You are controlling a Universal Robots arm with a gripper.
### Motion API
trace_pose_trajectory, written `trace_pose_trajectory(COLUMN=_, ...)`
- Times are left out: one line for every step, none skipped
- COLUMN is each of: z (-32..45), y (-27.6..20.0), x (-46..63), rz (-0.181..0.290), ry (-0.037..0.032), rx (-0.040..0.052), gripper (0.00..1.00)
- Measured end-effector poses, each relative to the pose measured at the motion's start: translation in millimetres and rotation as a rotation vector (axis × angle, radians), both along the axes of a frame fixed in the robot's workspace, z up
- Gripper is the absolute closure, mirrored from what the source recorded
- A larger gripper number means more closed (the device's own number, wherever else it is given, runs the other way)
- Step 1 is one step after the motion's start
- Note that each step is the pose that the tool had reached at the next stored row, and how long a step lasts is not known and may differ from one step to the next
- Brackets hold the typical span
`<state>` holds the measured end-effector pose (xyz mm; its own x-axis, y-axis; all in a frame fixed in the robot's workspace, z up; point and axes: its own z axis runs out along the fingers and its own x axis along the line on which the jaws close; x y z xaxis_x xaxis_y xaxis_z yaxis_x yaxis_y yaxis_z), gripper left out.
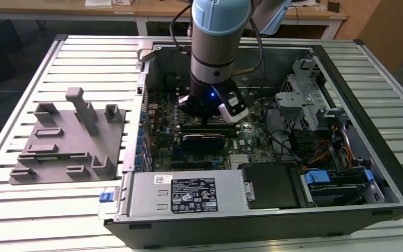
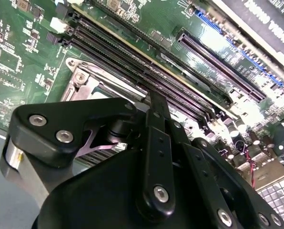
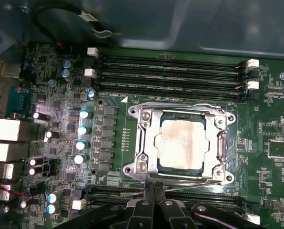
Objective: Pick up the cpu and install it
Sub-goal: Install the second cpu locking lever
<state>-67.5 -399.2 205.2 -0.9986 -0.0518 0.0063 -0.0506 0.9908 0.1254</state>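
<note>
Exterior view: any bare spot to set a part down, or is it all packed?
Free: the slatted table in front of the grey fixture, and the strip behind it, beside the case. Crowded: inside the case, where the arm hangs over the motherboard near the cpu, with cables at the exterior view's right.

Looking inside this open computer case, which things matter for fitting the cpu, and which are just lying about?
For the job:
cpu, sitting in its socket frame
gripper, close beside the socket
motherboard

Just lying about:
grey moulded holder on the table
empty memory slots
power supply box
</note>
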Motion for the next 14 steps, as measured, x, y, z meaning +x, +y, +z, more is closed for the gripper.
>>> trace_pose_trajectory(z=0.0, y=-0.4, x=-0.7, rz=0.003, ry=0.0, rx=0.0018, gripper=0.89)
trace_pose_trajectory(z=-0.2, y=-0.8, x=-1.4, rz=0.006, ry=0.0, rx=0.0042, gripper=0.89)
trace_pose_trajectory(z=-0.3, y=-1.1, x=-2.1, rz=0.009, ry=0.0, rx=0.007, gripper=0.89)
trace_pose_trajectory(z=-0.4, y=-1.4, x=-2.8, rz=0.011, ry=0.0, rx=0.01, gripper=0.89)
trace_pose_trajectory(z=-0.6, y=-1.5, x=-3.5, rz=0.014, ry=0.0, rx=0.0131, gripper=0.89)
trace_pose_trajectory(z=-0.7, y=-1.7, x=-4.1, rz=0.015, ry=0.0, rx=0.0166, gripper=0.89)
trace_pose_trajectory(z=-1.0, y=-2.0, x=-4.7, rz=0.017, ry=0.0, rx=0.0198, gripper=0.89)
trace_pose_trajectory(z=-1.4, y=-2.4, x=-5.3, rz=0.018, ry=-0.0001, rx=0.0225, gripper=0.89)
trace_pose_trajectory(z=-1.8, y=-2.9, x=-5.7, rz=0.02, ry=-0.0001, rx=0.0244, gripper=0.89)
trace_pose_trajectory(z=-2.2, y=-3.4, x=-6.0, rz=0.02, ry=-0.0001, rx=0.0257, gripper=0.89)
trace_pose_trajectory(z=-2.6, y=-3.9, x=-6.4, rz=0.021, ry=-0.0001, rx=0.0269, gripper=0.89)
trace_pose_trajectory(z=-3.0, y=-4.3, x=-6.9, rz=0.021, ry=-0.0001, rx=0.0283, gripper=0.89)
trace_pose_trajectory(z=-3.3, y=-4.8, x=-7.4, rz=0.021, ry=-0.0001, rx=0.0302, gripper=0.89)
trace_pose_trajectory(z=-3.6, y=-5.2, x=-7.8, rz=0.022, ry=-0.0001, rx=0.0324, gripper=0.89)
